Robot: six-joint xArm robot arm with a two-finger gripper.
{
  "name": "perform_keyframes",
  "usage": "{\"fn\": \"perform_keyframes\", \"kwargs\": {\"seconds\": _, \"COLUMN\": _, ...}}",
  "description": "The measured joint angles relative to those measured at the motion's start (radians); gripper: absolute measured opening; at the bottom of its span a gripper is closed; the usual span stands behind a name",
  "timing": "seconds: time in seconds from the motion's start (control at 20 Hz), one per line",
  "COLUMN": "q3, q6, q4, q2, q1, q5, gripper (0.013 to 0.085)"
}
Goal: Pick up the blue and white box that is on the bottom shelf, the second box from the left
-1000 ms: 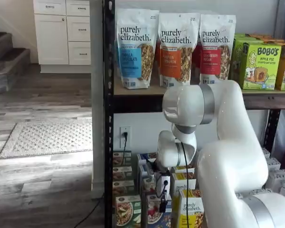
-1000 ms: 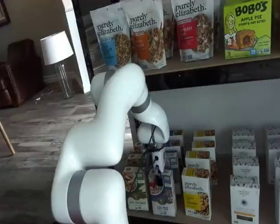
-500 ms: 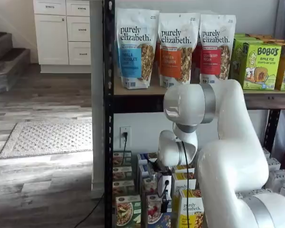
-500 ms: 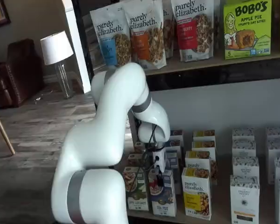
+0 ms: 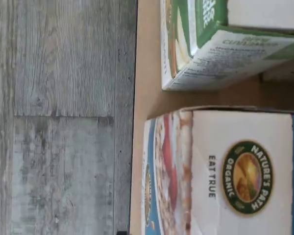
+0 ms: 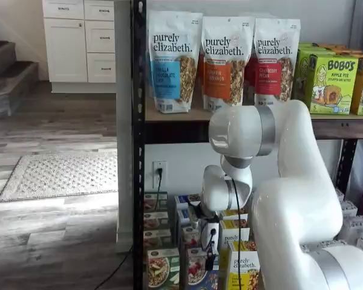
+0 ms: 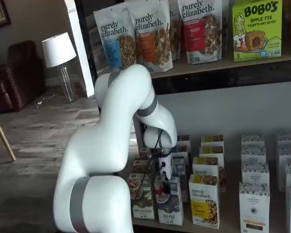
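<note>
Grey wood-look floor lies to the left of the rack, well clear of your claw, with a pale rug on it in a shelf view. On the bottom shelf, just left of your claw, stands a green-fronted carton. The claw hangs from the white arm directly over the blue and white box, which stands upright at the front edge of the shelf; in both shelf views only a dark fingertip shows against the top of the box, so you cannot tell from the fingers alone how they stand. They are spread as wide as they go and have hold of nothing. The wrist view shows the white top of that box, printed with a round green badge, close below the camera. Just right of your claw stands a yellow "purely elizabeth" carton. Further right, white cartons stand in rows.
</note>
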Motion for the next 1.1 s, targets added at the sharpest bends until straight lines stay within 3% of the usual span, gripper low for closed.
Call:
{"fn": "perform_keyframes", "kwargs": {"seconds": 0.8, "q3": -0.014, "q6": -0.002, "q4": 0.010, "q2": 0.013, "q1": 0.007, "q5": -0.008, "gripper": 0.0850}}
{"fn": "perform_keyframes", "kwargs": {"seconds": 0.9, "q3": -0.015, "q6": 0.001, "q4": 0.008, "q2": 0.014, "q1": 0.007, "q5": -0.007, "gripper": 0.0770}}
{"fn": "perform_keyframes", "kwargs": {"seconds": 1.1, "q3": -0.017, "q6": 0.005, "q4": 0.005, "q2": 0.018, "q1": 0.009, "q5": -0.008, "gripper": 0.0690}}
